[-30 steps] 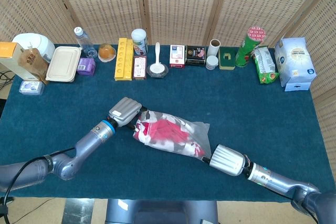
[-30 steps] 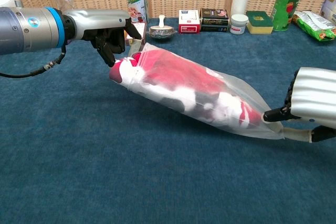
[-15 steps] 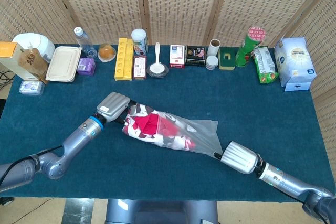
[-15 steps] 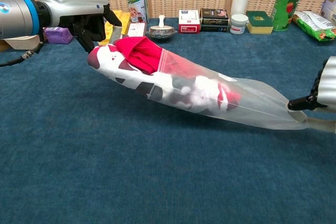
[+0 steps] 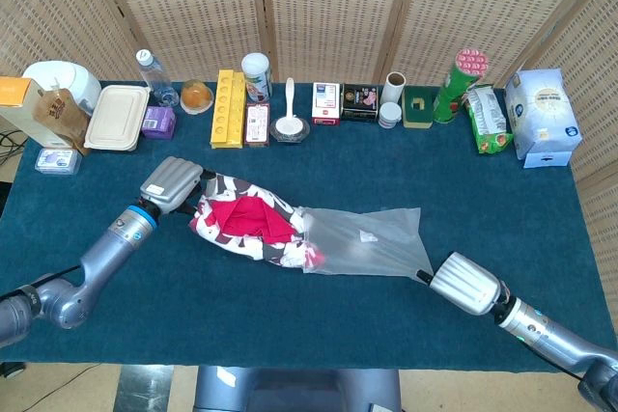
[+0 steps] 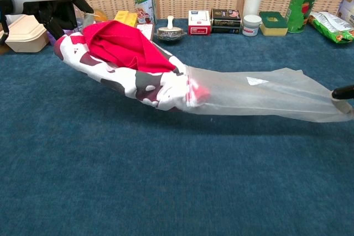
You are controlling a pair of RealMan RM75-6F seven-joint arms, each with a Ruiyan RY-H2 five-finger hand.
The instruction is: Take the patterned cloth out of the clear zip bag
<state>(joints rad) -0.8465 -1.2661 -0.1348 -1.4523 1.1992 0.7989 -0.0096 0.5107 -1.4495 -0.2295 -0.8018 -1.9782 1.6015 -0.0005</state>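
Observation:
The patterned cloth (image 5: 246, 226) (image 6: 124, 64), red with white and dark patches, lies mostly outside the clear zip bag (image 5: 372, 240) (image 6: 265, 93); only its right end sits in the bag's mouth. My left hand (image 5: 174, 183) (image 6: 47, 1) grips the cloth's left end, lifted off the blue table (image 5: 386, 161). My right hand (image 5: 465, 284) pinches the bag's far corner at the lower right; in the chest view only a dark fingertip (image 6: 344, 92) shows at the right edge. The bag is stretched out flat and nearly empty.
A row of goods lines the table's back edge: a food box (image 5: 117, 117), a water bottle (image 5: 153, 75), a yellow tray (image 5: 228, 108), a scrubbing brush with a white handle, small boxes (image 5: 346, 102), a green can (image 5: 457, 84), snack bags (image 5: 541, 117).
My left hand has pulled the cloth leftward, drawing most of it out of the bag. My right hand has drawn the bag's corner further right, stretching the bag.

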